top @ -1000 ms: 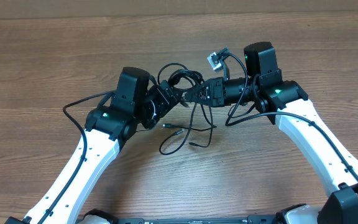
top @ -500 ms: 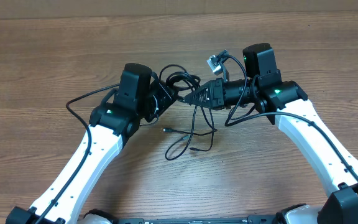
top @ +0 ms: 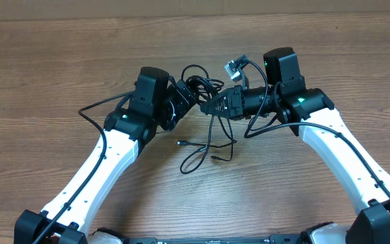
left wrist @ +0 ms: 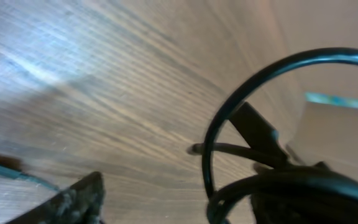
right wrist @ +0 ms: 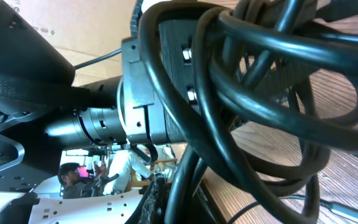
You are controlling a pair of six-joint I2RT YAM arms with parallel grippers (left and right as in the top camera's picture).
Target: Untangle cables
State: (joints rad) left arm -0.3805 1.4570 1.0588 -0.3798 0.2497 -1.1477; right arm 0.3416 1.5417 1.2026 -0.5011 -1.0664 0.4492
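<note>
Overhead view: fixed high above the brown wood-grain tabletop [top: 59,61], facing down at a slant, wide enough to take in most of its width.
Left wrist view: low, oblique and blurred, close beside the tangle of thin black cords [left wrist: 278,186].
Right wrist view: closer still, cords filling it, facing the white-and-black left arm [right wrist: 92,124].
Shared by all three: the tangle.
</note>
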